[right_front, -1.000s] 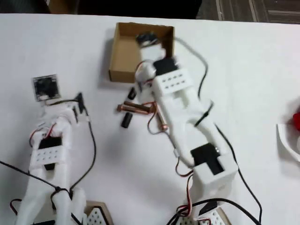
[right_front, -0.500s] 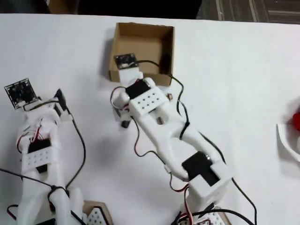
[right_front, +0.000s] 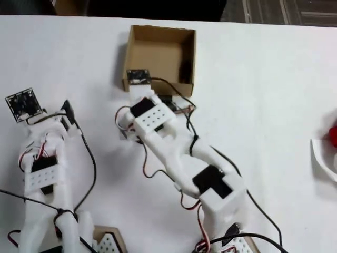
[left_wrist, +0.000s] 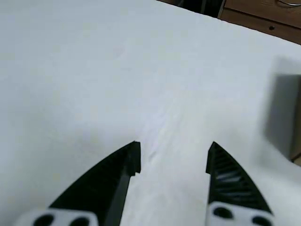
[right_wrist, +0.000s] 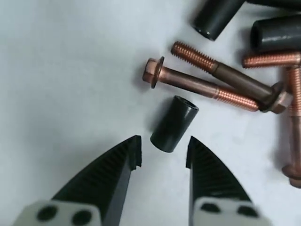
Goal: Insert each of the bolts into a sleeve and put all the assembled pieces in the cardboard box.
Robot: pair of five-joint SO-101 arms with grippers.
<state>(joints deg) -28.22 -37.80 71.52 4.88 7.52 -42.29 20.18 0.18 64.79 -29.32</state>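
In the right wrist view a short black sleeve (right_wrist: 174,124) lies on the white table just beyond my right gripper (right_wrist: 163,141), which is open with a finger on either side of the sleeve's near end. Past it lies a heap of copper bolts (right_wrist: 202,85) and more black sleeves (right_wrist: 217,16). In the high view the right arm (right_front: 158,124) hangs over this heap, right in front of the cardboard box (right_front: 158,55). My left gripper (left_wrist: 174,146) is open over bare table, at the left in the high view (right_front: 67,112).
A white dish (right_front: 322,155) with something red in it sits at the right edge of the table. Cables trail from both arms. The box's side (left_wrist: 287,117) shows off to one side in the left wrist view.
The right arm swung back from over the box and to the left, ending above the bolts and sleeves. The left arm shifted left early on, then stayed still.
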